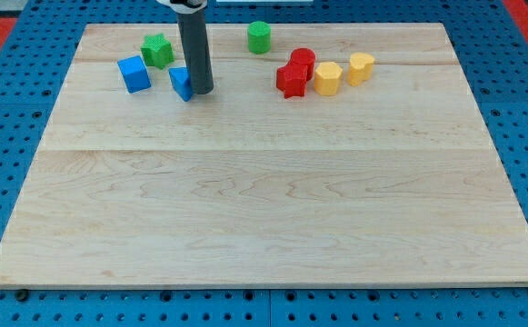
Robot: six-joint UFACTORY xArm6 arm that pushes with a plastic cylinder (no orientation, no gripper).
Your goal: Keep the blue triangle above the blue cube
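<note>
Board: pale wooden table top [264, 200] on a blue pegged base, blocks gathered along the view's top.
Rod: dark, upright; no jaws, holds nothing, it only pushes.
Blue cube [134, 74]: at 9 o'clock from the rod, well apart from it.
Blue triangle [182, 83]: touching my tip [201, 92] on its 9 o'clock side, slightly lower in the view than the cube.
Deciding relation: triangle lies at about 4 o'clock from the cube; I judge it must go toward 11 o'clock to sit above.
Others: green [157, 50], red [293, 74] and yellow [341, 74] blocks, uninvolved.
</note>
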